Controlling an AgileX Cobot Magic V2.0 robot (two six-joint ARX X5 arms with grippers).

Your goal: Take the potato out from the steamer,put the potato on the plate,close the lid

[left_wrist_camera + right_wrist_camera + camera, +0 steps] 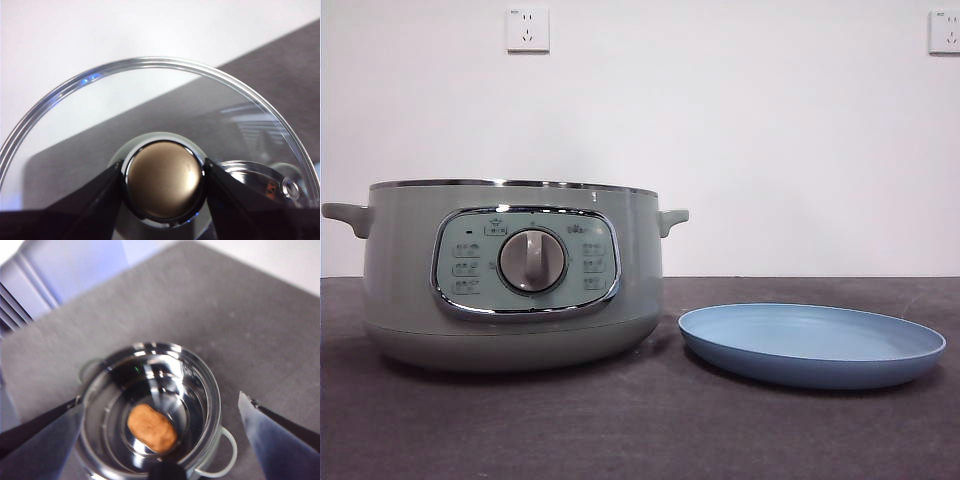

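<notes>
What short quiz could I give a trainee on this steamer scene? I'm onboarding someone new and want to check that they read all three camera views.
1. True or false: the lid sits on the steamer.
2. Where is the potato? A) on the plate B) inside the steamer C) in the right gripper
3. What does the left gripper grip?

Key
1. False. The front view shows the steamer's rim bare, and the left wrist view shows the lid held away from the pot.
2. B. The right wrist view looks down on it at the pot's bottom; the plate is bare and the right gripper's jaws are spread wide above.
3. The lid's knob.
</notes>
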